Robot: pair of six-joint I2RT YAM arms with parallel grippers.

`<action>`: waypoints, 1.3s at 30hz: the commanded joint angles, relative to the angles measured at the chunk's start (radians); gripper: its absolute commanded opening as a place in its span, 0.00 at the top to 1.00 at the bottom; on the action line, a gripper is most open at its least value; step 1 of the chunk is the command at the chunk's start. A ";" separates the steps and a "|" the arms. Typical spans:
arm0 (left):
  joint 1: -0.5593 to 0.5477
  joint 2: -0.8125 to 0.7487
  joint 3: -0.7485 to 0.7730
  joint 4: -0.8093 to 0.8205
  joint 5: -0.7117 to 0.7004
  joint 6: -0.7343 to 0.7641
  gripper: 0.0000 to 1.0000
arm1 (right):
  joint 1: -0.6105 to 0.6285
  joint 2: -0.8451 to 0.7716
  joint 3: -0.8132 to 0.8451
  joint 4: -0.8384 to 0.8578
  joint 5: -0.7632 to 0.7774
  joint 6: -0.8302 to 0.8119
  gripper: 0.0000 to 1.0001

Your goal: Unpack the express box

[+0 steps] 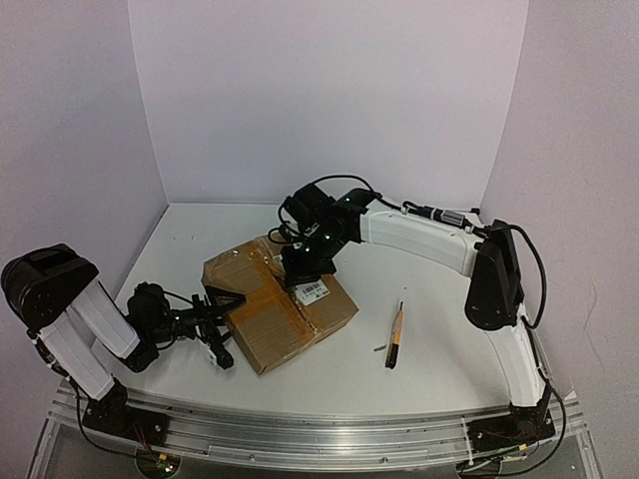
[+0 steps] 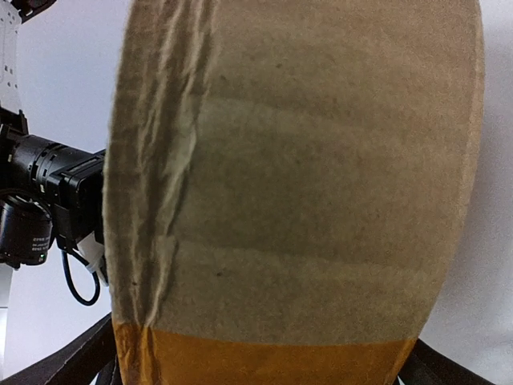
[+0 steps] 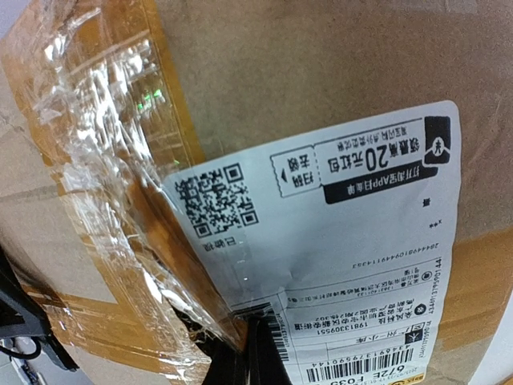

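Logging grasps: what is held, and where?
Nothing clearly: right gripper, jaws shut, rests on the express box by its label; left gripper, jaws open, straddles its left side.

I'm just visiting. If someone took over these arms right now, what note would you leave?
Left gripper: open, jaws straddling the box's left edge, no grip.
Right gripper: shut, tip at the label on the box top.
Box: mid-table, tape cut; knife on the table to its right.
Done: nothing opened yet. Left: open flaps, unpack.
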State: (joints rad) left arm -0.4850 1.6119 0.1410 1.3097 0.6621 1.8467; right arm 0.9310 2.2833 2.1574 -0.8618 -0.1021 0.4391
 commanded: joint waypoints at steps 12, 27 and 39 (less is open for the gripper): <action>0.000 -0.072 -0.025 0.027 0.074 0.054 0.62 | 0.065 -0.060 0.007 0.040 0.348 -0.065 1.00; -0.023 -0.414 0.049 -0.480 0.065 -0.065 0.64 | 0.183 0.058 0.083 0.029 0.680 -0.238 0.55; -0.041 -0.381 0.125 -0.496 -0.016 -0.155 0.65 | 0.233 0.067 0.037 0.024 0.607 -0.381 0.38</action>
State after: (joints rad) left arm -0.5232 1.2306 0.1803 0.7134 0.6520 1.7396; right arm 1.1404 2.3642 2.2083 -0.8571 0.5123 0.1061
